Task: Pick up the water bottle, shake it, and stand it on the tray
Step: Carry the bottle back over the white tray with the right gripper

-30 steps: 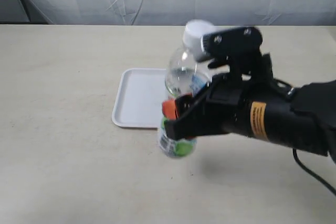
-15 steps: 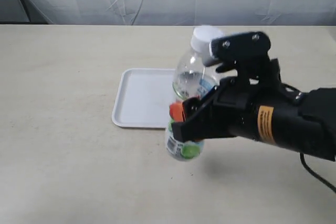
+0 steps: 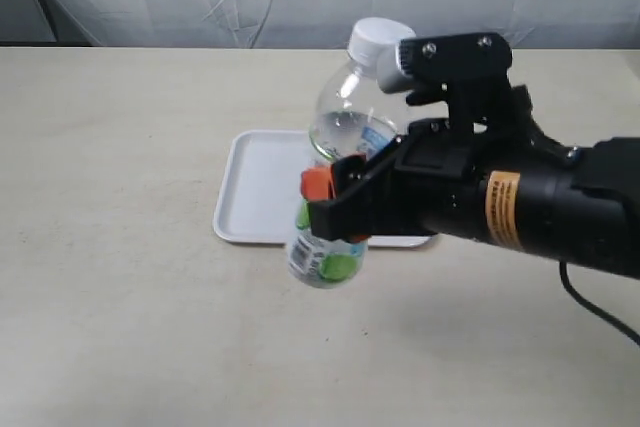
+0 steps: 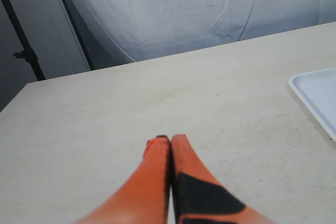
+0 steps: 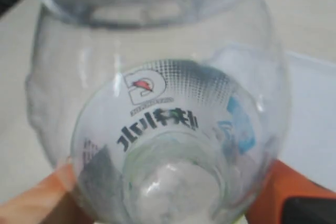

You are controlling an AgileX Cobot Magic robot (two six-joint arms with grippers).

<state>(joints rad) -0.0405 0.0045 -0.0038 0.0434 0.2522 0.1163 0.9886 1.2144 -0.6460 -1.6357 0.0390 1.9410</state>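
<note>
Right hand (image 3: 330, 211) is clamped on the water bottle (image 3: 345, 137) at its labelled lower half. The bottle hangs tilted in the air, before the tray (image 3: 228, 197) and overlapping its near rim in the exterior view. I'd shake in short strokes, gripping firmly so it can't slip (left hand (image 4: 170, 153) is pinched closed, empty, over the surface (image 3: 120, 297)).

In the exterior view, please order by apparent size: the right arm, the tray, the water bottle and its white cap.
1. right arm, largest
2. tray and water bottle: alike; the bottle is nearer and hides part of the tray, so unranked
3. white cap, smallest
</note>
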